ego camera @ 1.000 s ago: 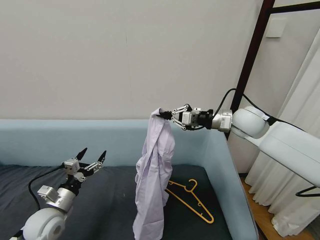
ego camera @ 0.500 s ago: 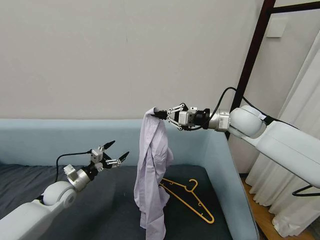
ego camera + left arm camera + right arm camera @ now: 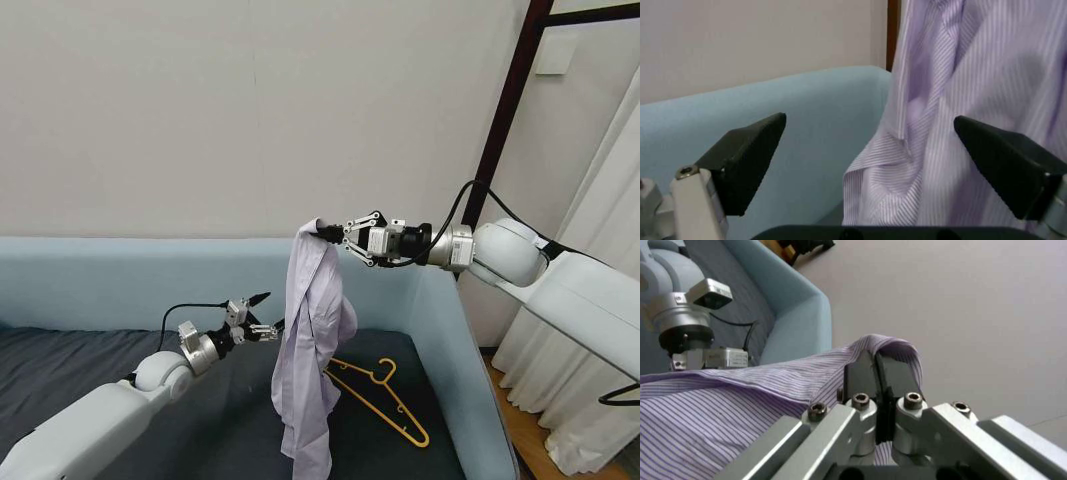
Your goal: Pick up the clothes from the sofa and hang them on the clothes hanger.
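As the right claw (image 3: 323, 232) pinches it, the striped lilac shirt (image 3: 310, 345) hangs beside the spread left claw (image 3: 268, 313).

No lettering, label, brand mark, number or sign is legible on the lilac pin-striped cotton shirt (image 3: 310, 335), the orange plastic clothes hanger (image 3: 396, 407) or the pale blue upholstered sofa (image 3: 100, 280).

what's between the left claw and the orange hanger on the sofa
In the head view, the striped shirt, held by the right claw, hangs between left claw and hanger.
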Robot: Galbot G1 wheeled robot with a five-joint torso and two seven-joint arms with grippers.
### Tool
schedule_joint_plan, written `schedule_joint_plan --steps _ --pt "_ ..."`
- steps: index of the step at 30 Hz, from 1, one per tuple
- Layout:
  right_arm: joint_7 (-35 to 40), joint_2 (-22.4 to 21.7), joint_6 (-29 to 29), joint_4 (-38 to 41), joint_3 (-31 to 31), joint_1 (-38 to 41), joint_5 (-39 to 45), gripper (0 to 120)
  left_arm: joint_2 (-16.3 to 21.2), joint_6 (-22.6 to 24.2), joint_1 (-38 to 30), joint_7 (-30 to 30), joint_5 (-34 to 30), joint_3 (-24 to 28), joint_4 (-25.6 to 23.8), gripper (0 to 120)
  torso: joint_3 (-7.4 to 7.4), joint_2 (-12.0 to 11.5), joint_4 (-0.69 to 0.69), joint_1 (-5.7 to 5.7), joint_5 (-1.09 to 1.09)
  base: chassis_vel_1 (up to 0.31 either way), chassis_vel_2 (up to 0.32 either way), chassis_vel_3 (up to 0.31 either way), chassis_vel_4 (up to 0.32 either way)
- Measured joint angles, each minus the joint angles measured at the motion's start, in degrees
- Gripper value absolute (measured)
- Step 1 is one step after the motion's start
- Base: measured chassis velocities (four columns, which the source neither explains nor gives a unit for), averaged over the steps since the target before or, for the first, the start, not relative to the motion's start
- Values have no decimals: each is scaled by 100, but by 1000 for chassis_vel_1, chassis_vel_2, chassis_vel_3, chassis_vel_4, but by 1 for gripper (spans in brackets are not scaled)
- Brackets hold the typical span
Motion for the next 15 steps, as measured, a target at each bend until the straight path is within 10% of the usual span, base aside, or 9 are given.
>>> schedule_joint_plan --steps 15 --pt "33 -98 -33 32 44 -141 -18 0 -323 -17 -279 -44 -137 235 442 87 0 0 0 0 0 0 0 0 0"
